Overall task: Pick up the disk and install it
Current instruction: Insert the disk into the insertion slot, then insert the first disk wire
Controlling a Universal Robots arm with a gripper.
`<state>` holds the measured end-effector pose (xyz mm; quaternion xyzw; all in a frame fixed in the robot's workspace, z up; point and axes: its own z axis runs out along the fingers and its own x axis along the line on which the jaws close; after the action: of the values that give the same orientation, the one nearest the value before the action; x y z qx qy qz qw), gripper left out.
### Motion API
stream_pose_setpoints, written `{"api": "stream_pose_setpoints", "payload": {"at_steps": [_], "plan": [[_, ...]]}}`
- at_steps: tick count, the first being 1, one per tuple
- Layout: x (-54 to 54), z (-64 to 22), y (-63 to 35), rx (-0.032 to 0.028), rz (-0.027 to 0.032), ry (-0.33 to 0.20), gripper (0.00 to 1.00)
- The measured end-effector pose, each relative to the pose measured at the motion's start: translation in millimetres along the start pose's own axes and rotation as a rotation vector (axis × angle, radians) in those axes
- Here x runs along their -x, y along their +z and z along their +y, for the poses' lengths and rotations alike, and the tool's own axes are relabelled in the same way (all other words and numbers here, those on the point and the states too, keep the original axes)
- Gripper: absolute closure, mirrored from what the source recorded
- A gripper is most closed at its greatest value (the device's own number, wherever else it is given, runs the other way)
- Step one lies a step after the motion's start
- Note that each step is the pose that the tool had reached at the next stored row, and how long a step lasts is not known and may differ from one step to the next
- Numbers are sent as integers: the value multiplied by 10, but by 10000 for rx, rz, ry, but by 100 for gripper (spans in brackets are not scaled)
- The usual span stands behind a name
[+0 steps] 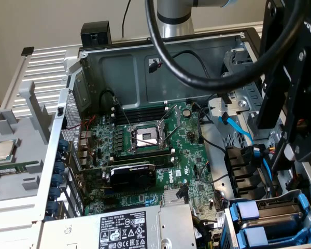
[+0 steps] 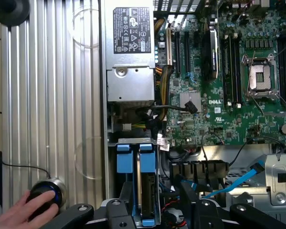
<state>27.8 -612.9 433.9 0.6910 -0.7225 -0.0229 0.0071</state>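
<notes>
The disk (image 1: 272, 210), clipped in its blue carrier, is sitting on edge in the drive cage (image 1: 229, 228) at the lower right of the exterior view. It is lying just beside a second blue carrier (image 1: 256, 238) in the same cage. Its long axis is running roughly across the frame, and its pale blue handle end is pointing toward the exterior view's left, at the power supply (image 1: 124, 228). The cage is sitting in one corner of the open computer case (image 1: 93, 67). The case is also holding the green motherboard (image 1: 192, 171) with its bare processor socket (image 1: 145, 137), a black graphics card (image 1: 132, 176) and the labelled power supply. Blue data cables (image 1: 238, 127) are trailing above the cage. In the wrist view the end effector (image 2: 159, 217) is hanging by the ends of the two carriers opposite their handles. Its black fingers (image 2: 119, 210) are standing spread wide apart with nothing pinched between them, and whether one is touching a carrier I cannot tell. The case is resting on a ribbed metal desk (image 2: 52, 95). There a person's hand (image 2: 16, 214) is resting on a round black button (image 2: 47, 198) with a blue glow. At the exterior view's left a grey tray (image 1: 20, 171) is holding a small silver processor chip (image 1: 2, 150).
</notes>
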Motion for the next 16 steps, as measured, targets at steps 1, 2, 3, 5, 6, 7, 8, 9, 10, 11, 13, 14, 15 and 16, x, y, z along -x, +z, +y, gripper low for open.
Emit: {"api": "stream_pose_setpoints", "payload": {"at_steps": [1,2,3,5,6,7,8,9,10,11,13,14,15,16], "plan": [[0,0,0,0,0,1,48],[0,0,0,0,2,0,48],[0,0,1,0,1,0,48],[1,-6,0,0,3,-1,48],[5,-8,0,-7,2,-1,48],[10,-8,0,-34,2,-1,48],[16,-10,0,-82,0,-3,48],[20,-10,0,-192,-4,-7,48],[25,-11,0,-330,-11,-10,48],[32,-11,0,-488,-18,-14,48],[53,-12,1,-791,-32,-20,48],[66,-13,1,-888,-35,-22,48],[78,-14,1,-956,-39,-25,48],[93,-15,2,-1015,-42,-26,48]]}}
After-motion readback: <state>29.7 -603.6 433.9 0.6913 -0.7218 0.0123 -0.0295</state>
